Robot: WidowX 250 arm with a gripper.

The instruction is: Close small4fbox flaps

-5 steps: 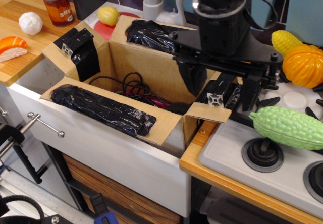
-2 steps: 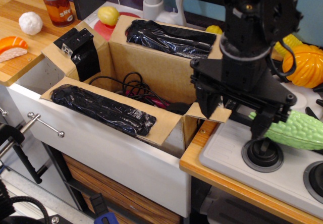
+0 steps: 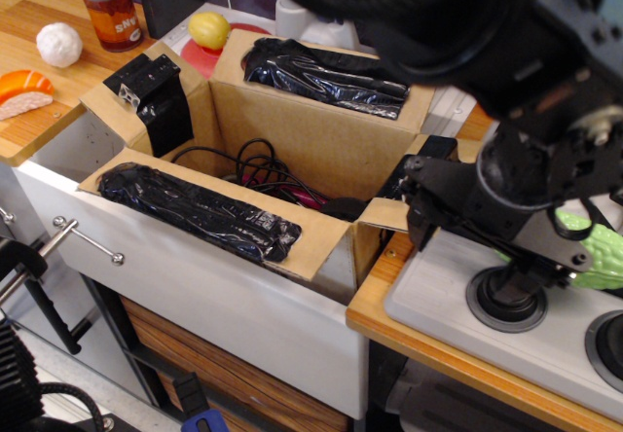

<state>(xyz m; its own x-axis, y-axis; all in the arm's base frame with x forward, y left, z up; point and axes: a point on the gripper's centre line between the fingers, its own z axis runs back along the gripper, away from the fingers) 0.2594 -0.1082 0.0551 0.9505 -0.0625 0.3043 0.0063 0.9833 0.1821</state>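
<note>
Cardboard small4fbox (image 3: 292,150) sits in the sink recess, all four flaps (image 3: 200,208) splayed outward by their black weights. The gripper (image 3: 458,213) crowds the right short flap, seemingly to push it; its opening cannot be told.

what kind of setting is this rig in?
Looks like a toy kitchen mock-up: stove knobs, a tin can on the wooden counter, plastic food such as the lemon. The cardboard box sits in the sink.

Hidden and blurred items
Gripper (image 3: 458,220): blurred, jaws indiscernible. Right short flap (image 3: 394,213): mostly covered by arm. Green gourd (image 3: 596,257): partly hidden.
</note>
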